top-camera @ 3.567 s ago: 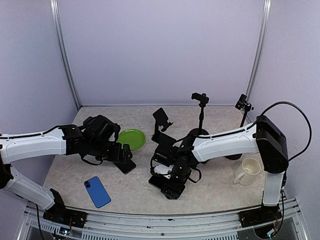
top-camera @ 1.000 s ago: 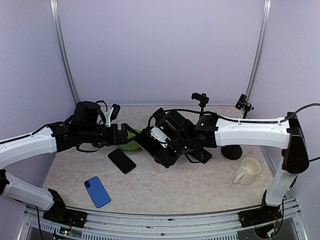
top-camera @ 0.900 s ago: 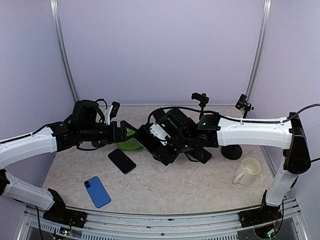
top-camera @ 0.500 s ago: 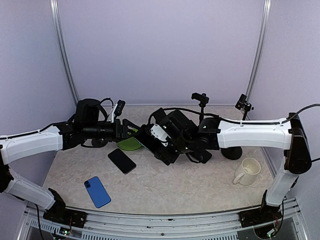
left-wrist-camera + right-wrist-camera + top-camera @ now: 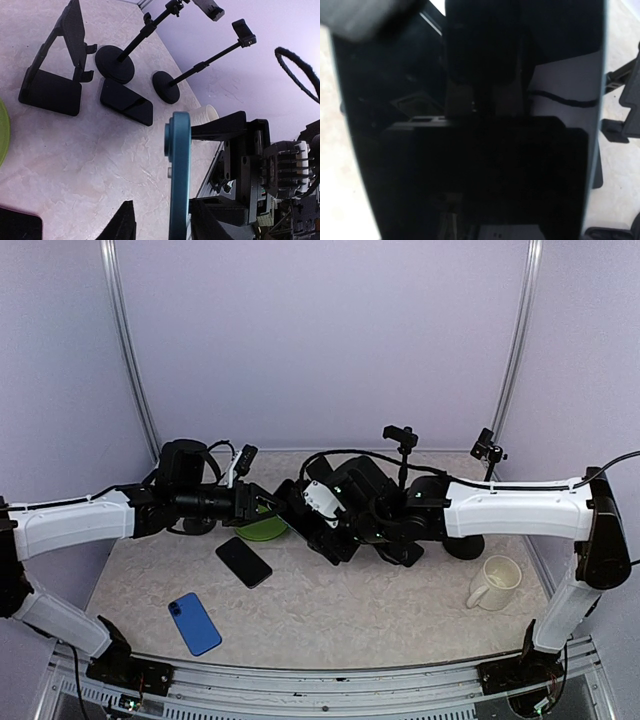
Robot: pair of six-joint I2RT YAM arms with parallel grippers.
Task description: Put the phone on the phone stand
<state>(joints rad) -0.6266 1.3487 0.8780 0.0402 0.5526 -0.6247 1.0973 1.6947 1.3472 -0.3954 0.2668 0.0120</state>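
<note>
Right gripper [image 5: 298, 512] still clamps the teal phone [image 5: 179, 175] in the air, mid-scene. My left gripper [image 5: 162, 212] just narrowed around its edge, one finger [image 5: 125, 222] not touching yet. Looks like a handover before the phone stand [image 5: 50, 92] on the far side.

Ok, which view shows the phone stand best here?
The left wrist view: the phone stand shows whole at upper left, with base, upright plate and lip all clear. In the top external view the right arm mostly hides it. In the right wrist view the held phone fills nearly the whole frame, so only part of the stand shows at the right edge.
</note>
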